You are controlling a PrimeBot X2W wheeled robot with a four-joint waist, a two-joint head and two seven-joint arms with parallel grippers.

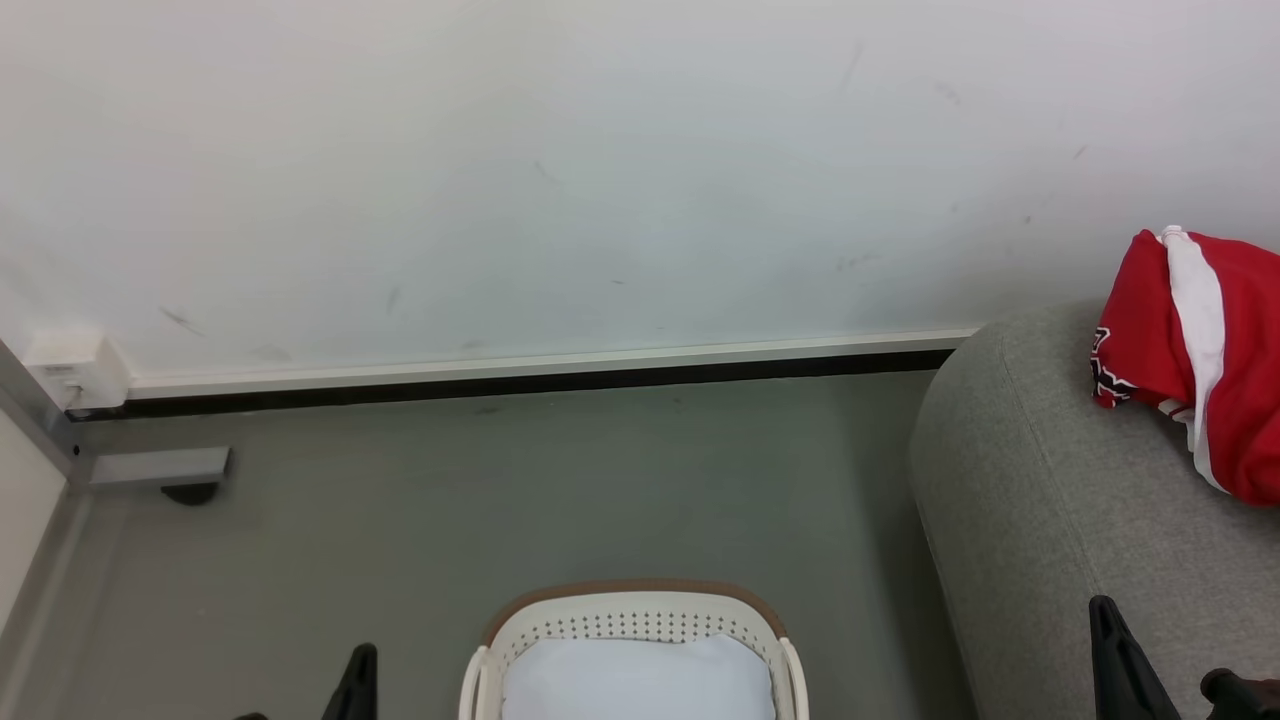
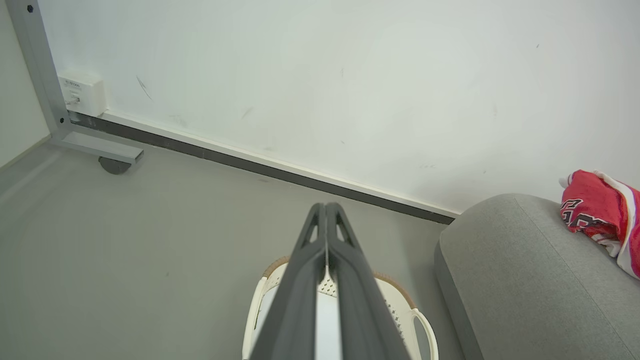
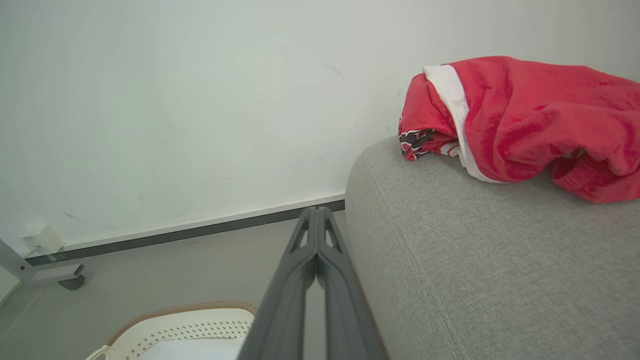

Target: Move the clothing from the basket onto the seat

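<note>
A heap of red clothing point(image 1: 1200, 350) with a white stripe and black-and-white lettering lies bunched on top of the grey fabric seat point(image 1: 1050, 520), close to the seat's rounded end and the white wall point(image 1: 560, 170) behind it. The cream laundry basket point(image 1: 630, 612), perforated and edged with a brown rim band, stands on the grey floor point(image 1: 400, 520) just beside the seat. A pale bluish-white cloth point(image 1: 640, 680) lies inside it. The left gripper point(image 2: 326, 205) hangs to the left of the basket, its two dark fingers pressed flat together with nothing between them. The right gripper point(image 3: 316, 209) points toward the wall beside the seat's end, its fingers likewise pressed together and empty. A metal frame leg point(image 1: 160, 467) on a castor stands at the far left by the baseboard.
</note>
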